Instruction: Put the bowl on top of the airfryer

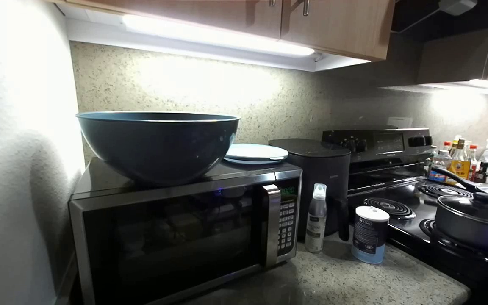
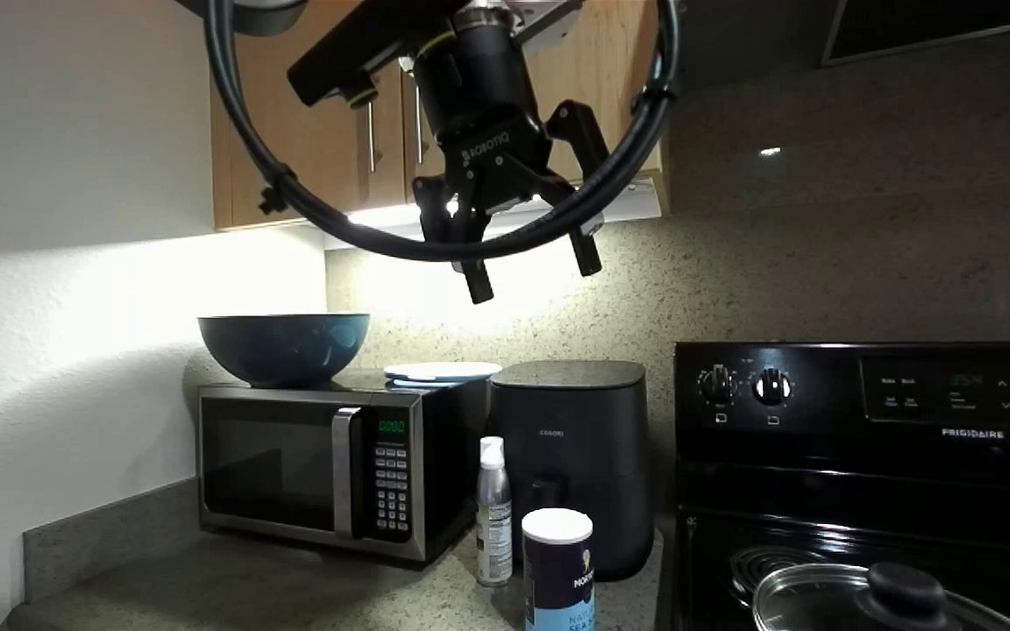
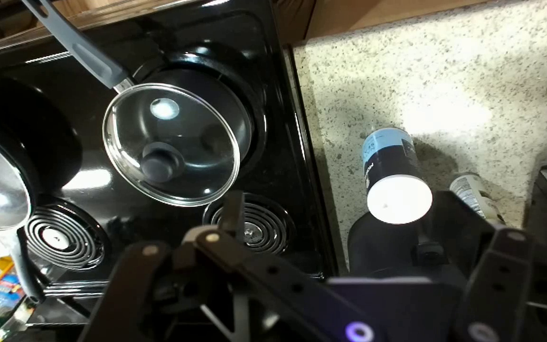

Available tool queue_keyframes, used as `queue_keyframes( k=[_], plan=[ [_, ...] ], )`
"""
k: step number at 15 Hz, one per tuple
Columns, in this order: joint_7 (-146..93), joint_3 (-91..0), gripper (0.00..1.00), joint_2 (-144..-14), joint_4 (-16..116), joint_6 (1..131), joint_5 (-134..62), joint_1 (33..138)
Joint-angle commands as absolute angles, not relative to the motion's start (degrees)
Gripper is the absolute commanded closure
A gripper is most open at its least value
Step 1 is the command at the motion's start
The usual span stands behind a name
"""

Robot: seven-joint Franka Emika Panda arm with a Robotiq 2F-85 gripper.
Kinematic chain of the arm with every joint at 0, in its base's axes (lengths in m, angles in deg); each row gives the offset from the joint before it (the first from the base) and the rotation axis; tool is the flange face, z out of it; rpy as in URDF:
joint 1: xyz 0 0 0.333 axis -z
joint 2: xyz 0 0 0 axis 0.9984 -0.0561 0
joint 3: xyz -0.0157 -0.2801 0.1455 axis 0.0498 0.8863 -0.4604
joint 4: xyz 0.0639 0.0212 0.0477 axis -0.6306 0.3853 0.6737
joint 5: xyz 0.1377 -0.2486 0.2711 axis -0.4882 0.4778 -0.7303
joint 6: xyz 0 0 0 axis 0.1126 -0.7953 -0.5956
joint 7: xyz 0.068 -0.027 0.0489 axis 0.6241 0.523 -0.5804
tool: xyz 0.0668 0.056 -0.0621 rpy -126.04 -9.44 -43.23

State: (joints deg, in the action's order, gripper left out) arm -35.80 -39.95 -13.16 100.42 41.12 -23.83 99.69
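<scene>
The large dark teal-blue bowl (image 1: pixel 159 146) sits upright on the left part of the microwave's top. It also shows in an exterior view (image 2: pixel 286 349) and is out of the wrist view. The black airfryer (image 2: pixel 571 456) stands right of the microwave, its flat top bare; it also shows in an exterior view (image 1: pixel 320 169) and partly in the wrist view (image 3: pixel 380 249). My gripper (image 2: pixel 533 279) is open and empty, fingers pointing down, appearing above the airfryer. In the wrist view the fingers (image 3: pixel 341 204) are spread wide with nothing between them touching.
The microwave (image 2: pixel 295 464) carries a white plate (image 1: pixel 256 152) right of the bowl. A spray bottle (image 2: pixel 494 517) and a salt canister (image 2: pixel 558 565) stand in front of the airfryer. Wall cabinets (image 1: pixel 333 29) hang above. A stove with a lidded pan (image 3: pixel 174 142) is to the right.
</scene>
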Motion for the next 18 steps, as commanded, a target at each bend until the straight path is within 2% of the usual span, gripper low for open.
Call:
queue_keyframes(
  k=[1, 8, 14, 18],
  plan=[
    [-38.54, -39.56, 0.00, -16.20, 100.22, 45.03, -23.94, 95.92],
    [-45.93, -41.10, 0.00, -22.84, 101.06, 57.66, -23.70, 87.46],
    [-42.70, -42.02, 0.00, -22.18, 100.71, 55.59, -24.61, 89.06],
    [-44.73, -45.14, 0.00, -25.92, 99.44, 55.78, -24.58, 85.41]
  ],
)
